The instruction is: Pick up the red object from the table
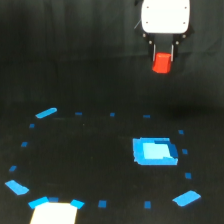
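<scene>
Fingers (163, 50) point straight down, pinching the red object (162, 63) above the table (90, 160).

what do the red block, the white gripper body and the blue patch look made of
The red object: possibly matte plastic, foam or painted wood; uniform colour, no glare. White body above the gripper: likely smooth moulded plastic, with rounded corners and an even bright surface. Blue patch: flat on the table, probably tape or paper; too blurred to be sure.

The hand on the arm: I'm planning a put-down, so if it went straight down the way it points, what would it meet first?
Probably bare black table. The white hand grips the small red-orange block and points downward; the flat bright blue rectangular patch lies below in the picture, but depth is unclear.
</scene>
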### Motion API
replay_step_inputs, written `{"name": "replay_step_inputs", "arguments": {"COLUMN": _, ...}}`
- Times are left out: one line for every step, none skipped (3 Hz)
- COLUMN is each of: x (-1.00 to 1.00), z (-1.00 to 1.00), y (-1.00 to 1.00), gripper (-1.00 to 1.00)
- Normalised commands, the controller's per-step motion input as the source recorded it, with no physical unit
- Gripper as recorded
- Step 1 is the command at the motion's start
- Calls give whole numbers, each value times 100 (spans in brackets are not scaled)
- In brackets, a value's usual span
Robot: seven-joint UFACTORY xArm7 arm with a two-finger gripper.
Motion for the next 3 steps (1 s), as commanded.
{"name": "replay_step_inputs", "arguments": {"x": 3, "z": 23, "y": -6, "gripper": -97}}
{"name": "replay_step_inputs", "arguments": {"x": 15, "z": 52, "y": 8, "gripper": -100}}
{"name": "replay_step_inputs", "arguments": {"x": 2, "z": 17, "y": -4, "gripper": -93}}
